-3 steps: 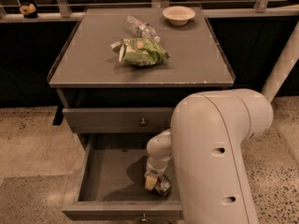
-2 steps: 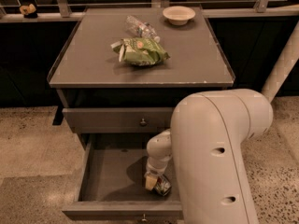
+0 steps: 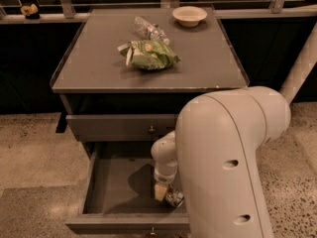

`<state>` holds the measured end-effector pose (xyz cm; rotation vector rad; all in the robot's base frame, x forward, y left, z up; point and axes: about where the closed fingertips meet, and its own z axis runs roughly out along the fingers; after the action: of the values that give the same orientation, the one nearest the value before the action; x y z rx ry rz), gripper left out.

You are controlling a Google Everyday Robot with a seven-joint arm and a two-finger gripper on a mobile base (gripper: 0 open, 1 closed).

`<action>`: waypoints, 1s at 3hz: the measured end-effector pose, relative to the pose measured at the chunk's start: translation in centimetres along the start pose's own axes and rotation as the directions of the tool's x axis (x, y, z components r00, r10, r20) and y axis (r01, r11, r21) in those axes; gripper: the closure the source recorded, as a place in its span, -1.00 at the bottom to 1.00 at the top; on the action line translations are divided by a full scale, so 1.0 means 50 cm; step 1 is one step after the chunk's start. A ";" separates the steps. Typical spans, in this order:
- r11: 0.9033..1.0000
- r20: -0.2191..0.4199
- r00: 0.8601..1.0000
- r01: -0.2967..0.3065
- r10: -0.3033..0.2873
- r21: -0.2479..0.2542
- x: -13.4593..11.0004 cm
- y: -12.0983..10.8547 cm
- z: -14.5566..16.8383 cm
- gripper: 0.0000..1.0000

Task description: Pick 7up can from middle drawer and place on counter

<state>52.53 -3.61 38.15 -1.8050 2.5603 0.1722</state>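
The view is dominated by the white arm (image 3: 233,167). Behind it, the counter surface (image 3: 99,73) is occupied by a green chip bag (image 3: 151,54), a clear bottle (image 3: 148,29) and a bowl (image 3: 189,16). Below, the middle drawer (image 3: 114,192) is pulled open. The gripper (image 3: 162,191) is lowered to its floor, against the 7up can (image 3: 175,198) at the front right. Whether it is clamped on the can cannot be told. The grasp is judged in hand, and a firm hold and straight lift are called for next. No lettering can be read.

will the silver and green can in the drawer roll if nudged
Likely: the small silver and green can is round and the grey drawer floor flat. Its shiny skin may slip against the gripper down beside it.
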 end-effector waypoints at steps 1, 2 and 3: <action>0.998 -0.023 1.000 0.000 0.002 0.065 -0.001 0.010 -0.077 1.00; 0.988 -0.039 0.999 0.006 0.000 0.154 0.000 0.037 -0.165 1.00; 0.967 -0.044 0.999 0.014 -0.003 0.253 0.015 0.063 -0.261 1.00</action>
<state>50.09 -4.49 51.35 -1.7414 2.4662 -0.1889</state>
